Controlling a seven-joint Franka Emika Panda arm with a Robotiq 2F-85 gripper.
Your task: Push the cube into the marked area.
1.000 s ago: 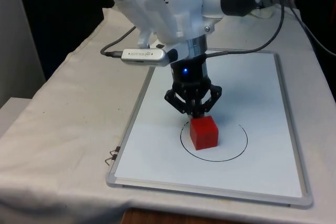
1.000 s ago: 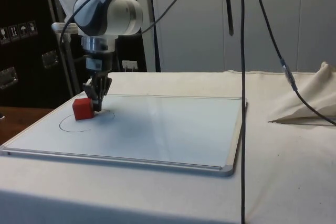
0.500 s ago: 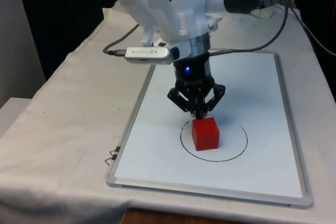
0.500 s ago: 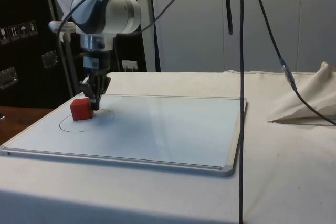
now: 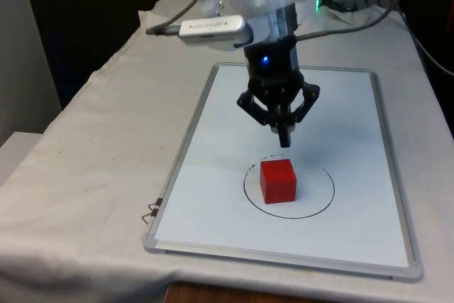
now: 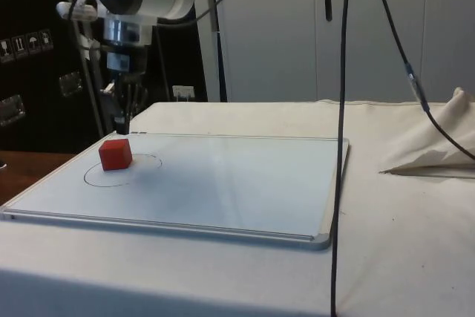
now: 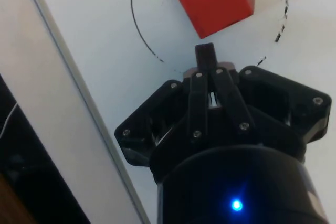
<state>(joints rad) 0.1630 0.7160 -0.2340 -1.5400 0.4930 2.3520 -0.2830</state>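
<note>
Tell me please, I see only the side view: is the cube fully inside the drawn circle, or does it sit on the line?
Observer: In the front view the red cube lies wholly inside the circle, nearer its left edge.
Operator: Is the gripper touching the cube?
Observer: No. The front view shows the gripper raised, with bare whiteboard between it and the cube.
Operator: Are the fingers open?
Observer: The wrist view shows the fingers pressed together, holding nothing.
</note>
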